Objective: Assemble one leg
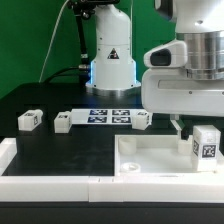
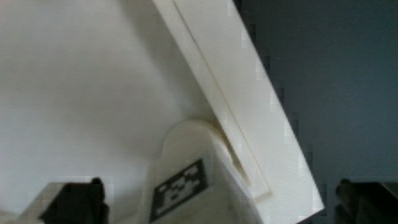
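Entry, single moment, ext + wrist views.

Gripper (image 2: 219, 204): my fingers are spread wide. In the wrist view one fingertip (image 2: 75, 203) and the other (image 2: 366, 203) sit at opposite sides of the frame, and neither touches anything. Nothing is pinched.

The leg (image 1: 205, 143): stands upright at the near corner of the panel (image 1: 150, 152) on the exterior view's right, one tag facing the ext cam. My hand hangs right above it. One finger shows just beside the leg, on its exterior-view-left side, w/ a small gap. In the wrist view the rounded corner socket at the leg's foot and a tag lie between my fingertips, close against the panel's raised edge strip. Can't tell whether it is seated in a corner hole or only resting there.

Panel: white, flat on the black table (image 1: 60, 150). A corner hole (image 1: 127, 165) is visible at the near corner, on the exterior view's left.

Other parts: three more legs on the table in a rough row. Far-left leg (image 1: 29, 120) and second leg (image 1: 63, 121) are near each other. The marker board (image 1: 108, 116) lies between the second leg and the third leg (image 1: 142, 121). The third leg is just behind the panel's far edge.

Bkgd: arm base (image 1: 110, 55), white w/ a warning triangle, behind the marker board. A white rail (image 1: 40, 186) runs along the table's front.
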Controlling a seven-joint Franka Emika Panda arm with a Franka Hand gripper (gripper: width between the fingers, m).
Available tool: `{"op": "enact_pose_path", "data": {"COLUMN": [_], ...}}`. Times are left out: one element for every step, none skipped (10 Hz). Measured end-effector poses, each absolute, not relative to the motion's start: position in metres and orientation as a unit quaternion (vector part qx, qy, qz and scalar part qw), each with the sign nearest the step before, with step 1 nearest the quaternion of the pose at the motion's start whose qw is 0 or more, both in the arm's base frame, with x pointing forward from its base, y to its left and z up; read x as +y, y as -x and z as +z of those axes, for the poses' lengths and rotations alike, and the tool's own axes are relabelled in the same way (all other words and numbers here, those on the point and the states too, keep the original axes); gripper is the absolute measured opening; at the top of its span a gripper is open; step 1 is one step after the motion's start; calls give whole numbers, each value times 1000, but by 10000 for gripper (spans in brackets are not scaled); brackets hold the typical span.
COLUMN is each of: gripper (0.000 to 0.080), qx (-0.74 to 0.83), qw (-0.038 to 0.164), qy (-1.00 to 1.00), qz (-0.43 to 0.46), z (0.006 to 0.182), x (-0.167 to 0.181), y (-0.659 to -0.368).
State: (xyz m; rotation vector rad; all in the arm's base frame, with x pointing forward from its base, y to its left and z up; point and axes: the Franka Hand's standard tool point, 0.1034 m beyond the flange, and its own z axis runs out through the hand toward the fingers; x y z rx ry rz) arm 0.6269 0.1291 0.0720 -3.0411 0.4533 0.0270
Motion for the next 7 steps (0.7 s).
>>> {"op": "enact_pose_path", "data": {"gripper": [649, 649, 649, 649, 620, 620, 430], "qx": [90, 34, -11, -32, -32, -32, -32], "qw": [28, 28, 29, 29, 29, 30, 30], "qy": [996, 999, 999, 999, 999, 999, 999], "qz": [10, 10, 9, 8, 8, 8, 8], "z": [73, 73, 73, 73, 73, 73, 73], "x": [127, 124, 122, 123, 123, 123, 123], "y": [-627, -628, -628, -628, -628, -628, -628]}}
